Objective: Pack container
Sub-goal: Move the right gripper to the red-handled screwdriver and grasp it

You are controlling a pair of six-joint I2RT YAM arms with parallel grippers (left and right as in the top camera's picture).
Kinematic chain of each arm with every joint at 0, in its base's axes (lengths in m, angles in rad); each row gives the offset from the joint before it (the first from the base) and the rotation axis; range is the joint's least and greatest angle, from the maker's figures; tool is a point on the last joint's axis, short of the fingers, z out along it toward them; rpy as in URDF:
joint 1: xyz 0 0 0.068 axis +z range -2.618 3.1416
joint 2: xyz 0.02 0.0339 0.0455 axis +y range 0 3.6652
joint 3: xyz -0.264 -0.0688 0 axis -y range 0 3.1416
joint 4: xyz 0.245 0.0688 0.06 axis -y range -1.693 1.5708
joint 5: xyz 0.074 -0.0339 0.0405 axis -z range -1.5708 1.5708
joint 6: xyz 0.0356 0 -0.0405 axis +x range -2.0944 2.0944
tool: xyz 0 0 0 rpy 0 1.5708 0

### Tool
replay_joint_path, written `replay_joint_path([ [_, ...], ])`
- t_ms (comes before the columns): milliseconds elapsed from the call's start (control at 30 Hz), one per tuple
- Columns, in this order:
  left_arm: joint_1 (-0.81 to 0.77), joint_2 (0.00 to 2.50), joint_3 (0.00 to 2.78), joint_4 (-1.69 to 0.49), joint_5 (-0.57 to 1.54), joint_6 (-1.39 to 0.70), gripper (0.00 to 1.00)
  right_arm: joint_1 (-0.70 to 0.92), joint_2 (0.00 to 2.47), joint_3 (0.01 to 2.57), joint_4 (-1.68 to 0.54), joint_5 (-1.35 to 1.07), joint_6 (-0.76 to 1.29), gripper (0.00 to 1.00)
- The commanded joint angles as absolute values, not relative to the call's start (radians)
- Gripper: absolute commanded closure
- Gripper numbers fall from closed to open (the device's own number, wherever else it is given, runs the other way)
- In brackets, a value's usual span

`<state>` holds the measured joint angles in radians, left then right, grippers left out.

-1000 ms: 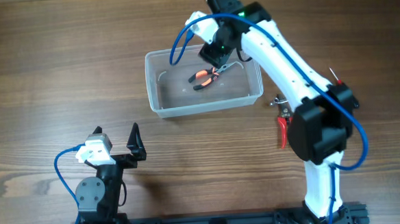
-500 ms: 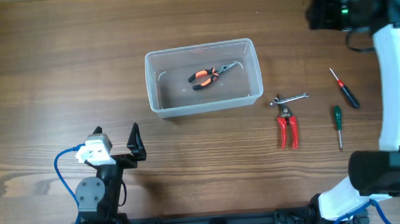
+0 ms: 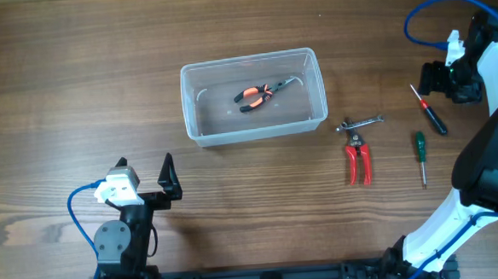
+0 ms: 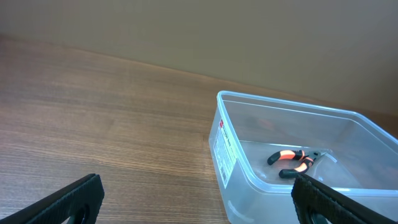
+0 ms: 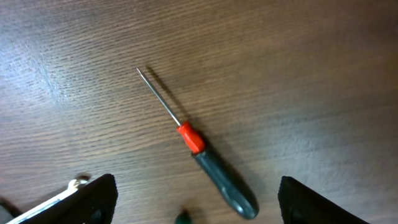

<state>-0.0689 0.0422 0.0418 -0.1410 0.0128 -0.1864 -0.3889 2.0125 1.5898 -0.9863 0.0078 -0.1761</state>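
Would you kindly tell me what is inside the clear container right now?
Only one pair of pliers with orange-and-black handles lies on the floor of the container. The walls are clear and the overhead view looks straight in, so nothing inside appears hidden.

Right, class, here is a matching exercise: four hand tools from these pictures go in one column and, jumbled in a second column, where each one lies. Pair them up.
Tools
1. orange-handled pliers
2. red-handled cutters
3. green-handled screwdriver
4. black-handled screwdriver

Places
A. on the table, farthest right of the four
B. inside the container
C. on the table, beside the small wrench
D. on the table, between the cutters and the black-handled screwdriver

Pairs: 1-B, 2-C, 3-D, 4-A
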Motion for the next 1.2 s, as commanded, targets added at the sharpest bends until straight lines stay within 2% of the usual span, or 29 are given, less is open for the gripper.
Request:
replay_joint_path([
  [0,-0.063,0.041,0.037,-0.142,0.01,-0.198,0.0,-0.393,2.035,1.594,-0.953,-0.001,-0.305,0.22],
  [100,-0.063,0.041,0.037,-0.142,0.01,-0.198,0.0,-0.393,2.064,1.593,-0.946,0.0,-0.314,0.23],
  [267,-0.063,0.041,0.038,-0.142,0.01,-0.198,0.0,-0.393,2.117,1.592,-0.958,0.03,-0.314,0.33],
  [800,-0.063,0.041,0.038,-0.142,0.01,-0.198,0.0,-0.394,2.138,1.481,-0.895,0.078,-0.234,0.46],
  [867,-0.063,0.041,0.038,-0.142,0.01,-0.198,0.0,-0.394,2.138,1.467,-0.886,0.11,-0.207,0.56],
  [967,-0.063,0.041,0.038,-0.142,0.01,-0.198,0.0,-0.394,2.138,1.466,-0.881,0.139,-0.16,0.9],
  [1000,-0.063,0.041,0.037,-0.142,0.01,-0.198,0.0,-0.394,2.138,1.466,-0.879,0.139,-0.149,0.96],
  [1167,-0.063,0.041,0.038,-0.142,0.01,-0.198,0.0,-0.393,2.115,1.511,-0.91,0.118,-0.037,0.96],
])
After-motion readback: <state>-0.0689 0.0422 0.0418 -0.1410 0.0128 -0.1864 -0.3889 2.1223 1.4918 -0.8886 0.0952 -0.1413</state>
